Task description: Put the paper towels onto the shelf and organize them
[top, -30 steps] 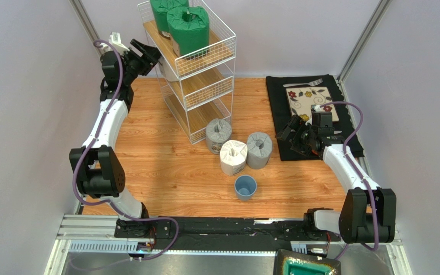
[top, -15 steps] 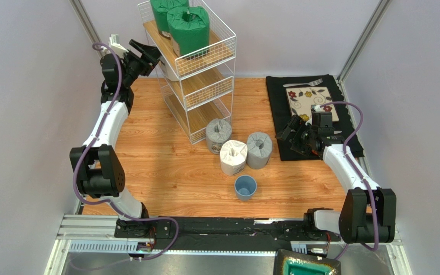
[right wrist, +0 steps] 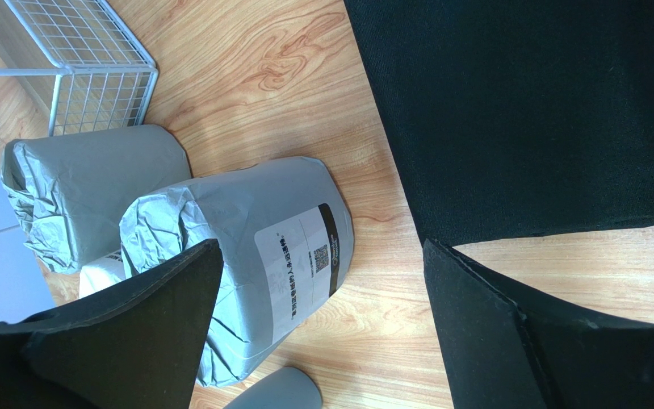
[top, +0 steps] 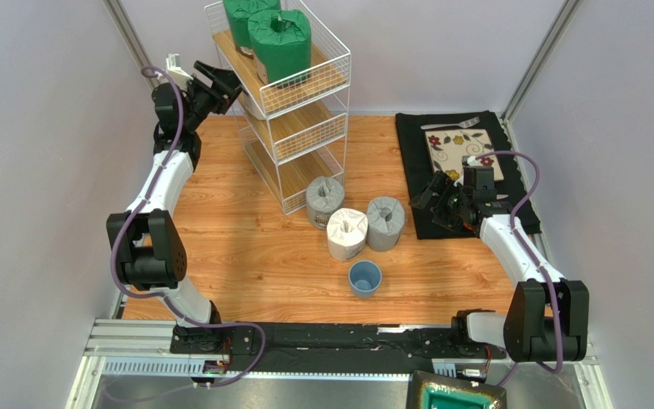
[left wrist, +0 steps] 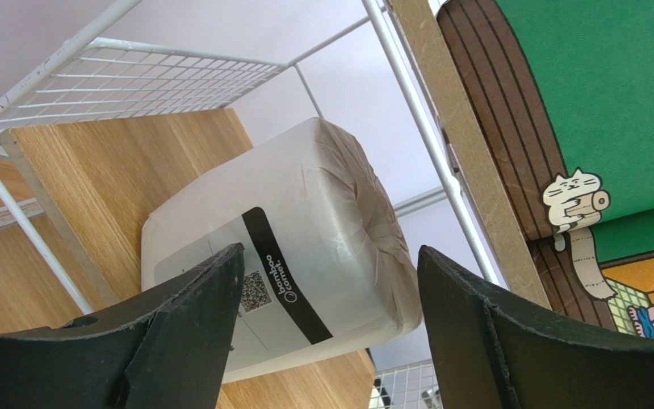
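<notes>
Your left gripper [top: 222, 78] is spread wide and holds nothing, up at the left side of the shelf [top: 305, 128], with the shelved white roll [left wrist: 305, 196] on the middle tier just past the fingertips, untouched. Two green rolls [top: 279, 43] [top: 243, 17] stand on the top tier; two grey rolls [top: 324, 200] [top: 385, 221] and the loose white roll [top: 347, 234] cluster on the table near the shelf's foot. Your right gripper [top: 437, 203] gapes empty at the edge of the black mat [top: 416, 136].

Cup [top: 364, 278]: small, blue, upright on the wooden table [top: 245, 247], mouth up.
Mat [top: 411, 145]: black, at the table's far right.
Plate [top: 458, 149]: rectangular, floral, lying flat on the mat.
Utensil [top: 451, 124]: pale, possibly a fork, on the mat just behind the plate.
Dish [top: 458, 396]: teal, at the bottom edge, cut off.
</notes>
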